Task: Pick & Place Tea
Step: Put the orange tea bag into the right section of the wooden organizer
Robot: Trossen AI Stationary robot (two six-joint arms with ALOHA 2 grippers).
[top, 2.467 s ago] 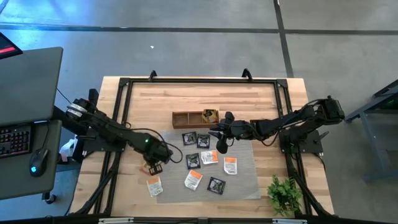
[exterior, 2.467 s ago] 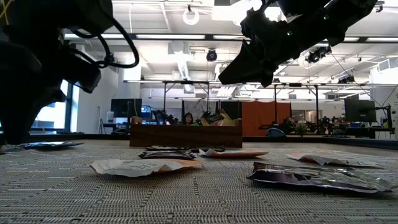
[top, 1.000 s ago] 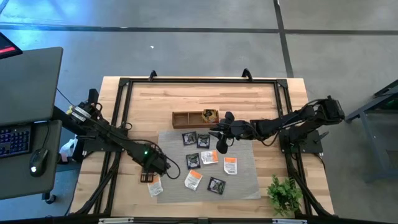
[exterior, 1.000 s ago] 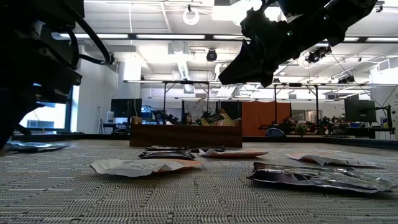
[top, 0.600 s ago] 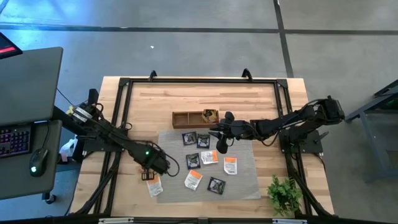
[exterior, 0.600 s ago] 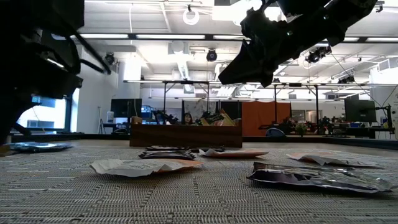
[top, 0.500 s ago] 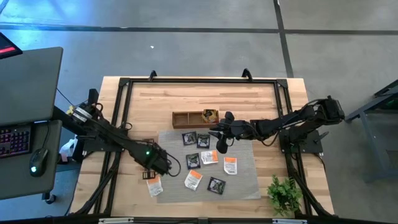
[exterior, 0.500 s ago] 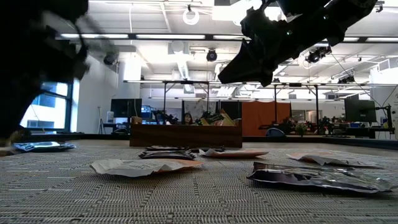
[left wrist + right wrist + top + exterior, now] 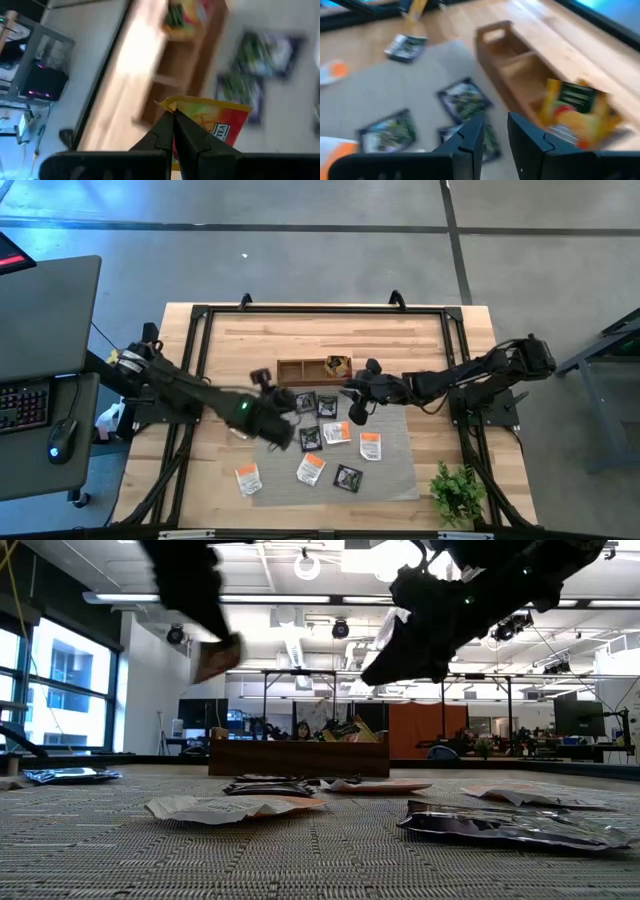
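My left gripper (image 9: pixel 266 381) hangs in the air over the table, just left of the wooden three-compartment box (image 9: pixel 312 369), shut on a yellow-brown tea sachet (image 9: pixel 212 122). The low view shows that sachet (image 9: pixel 216 657) high above the mat. My right gripper (image 9: pixel 352 406) hovers open above the mat, near the box's right end (image 9: pixel 520 65), and touches nothing. More yellow-brown sachets (image 9: pixel 338 365) stand in the box's right compartment. Black sachets (image 9: pixel 304 402) and white-and-orange ones (image 9: pixel 371 445) lie flat on the grey mat (image 9: pixel 400 470). My left gripper pinches the yellow-brown sachet between its two fingertips at one corner (image 9: pixel 167 104). The fingers come from above. The sachet is lifted clear and hangs tilted below them (image 9: pixel 216 657).
A white-and-orange sachet (image 9: pixel 247 478) lies at the mat's near left corner. A small green plant (image 9: pixel 455 492) stands at the table's near right corner. A black frame (image 9: pixel 320 310) runs around the tabletop. Bare wood lies beyond the box.
My left gripper, which was low over the bare wood at the mat's left edge, has risen and swung toward the far edge and right, up to the box's left end. The yellow-brown sachet came with it, lifted clear of the table. My right gripper has barely moved.
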